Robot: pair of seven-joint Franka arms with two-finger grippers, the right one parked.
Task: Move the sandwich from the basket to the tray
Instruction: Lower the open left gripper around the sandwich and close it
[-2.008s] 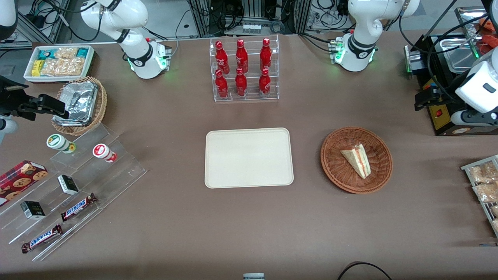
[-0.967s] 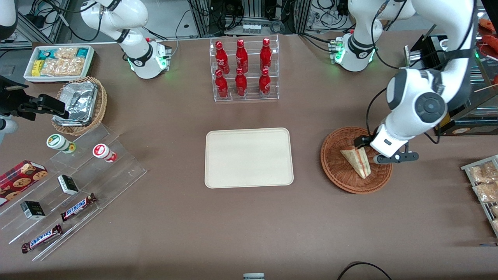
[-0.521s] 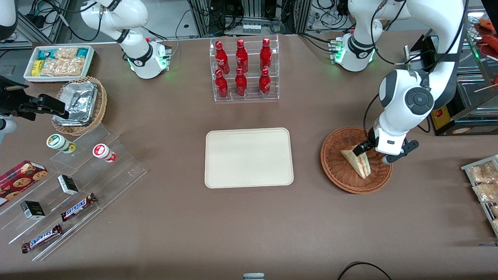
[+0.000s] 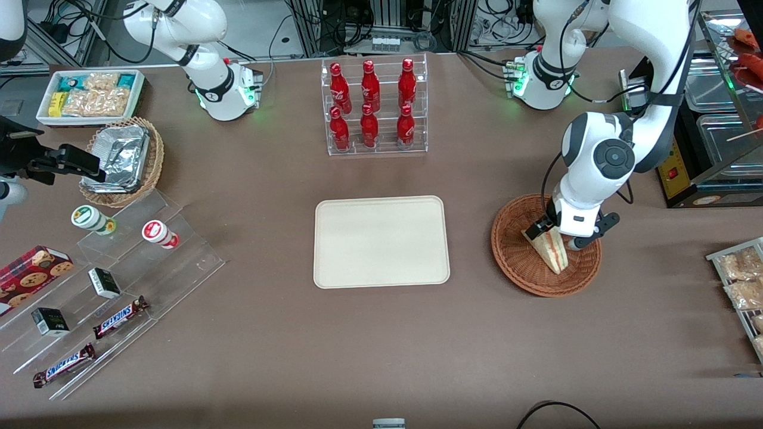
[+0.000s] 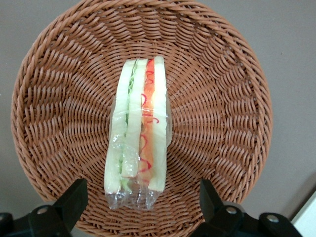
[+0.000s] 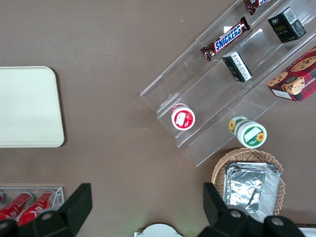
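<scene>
The sandwich [image 4: 551, 249], a plastic-wrapped white wedge with red and green filling, lies in the reddish-brown wicker basket [image 4: 518, 256]. In the left wrist view the sandwich [image 5: 138, 133] lies along the middle of the basket [image 5: 222, 98]. My left gripper [image 4: 556, 233] hovers just above the sandwich's wide end, open, with one finger on each side of it and nothing held. Its fingertips [image 5: 74, 197] stand wide apart, and the gripper [image 5: 140, 200] is centred over the wrapper's end. The cream tray [image 4: 381, 241] lies bare beside the basket, toward the parked arm's end.
A clear rack of red bottles [image 4: 374, 107] stands farther from the camera than the tray. A black appliance [image 4: 685, 173] and bagged snacks [image 4: 739, 280] sit by the basket at the working arm's end. A foil-filled tan basket [image 4: 122, 161] and a clear snack stand [image 4: 113, 286] lie toward the parked arm's end.
My left arm swung in from the table's end and came down over the basket. The gripper turned and now straddles the sandwich's wide end. The sandwich has not moved.
</scene>
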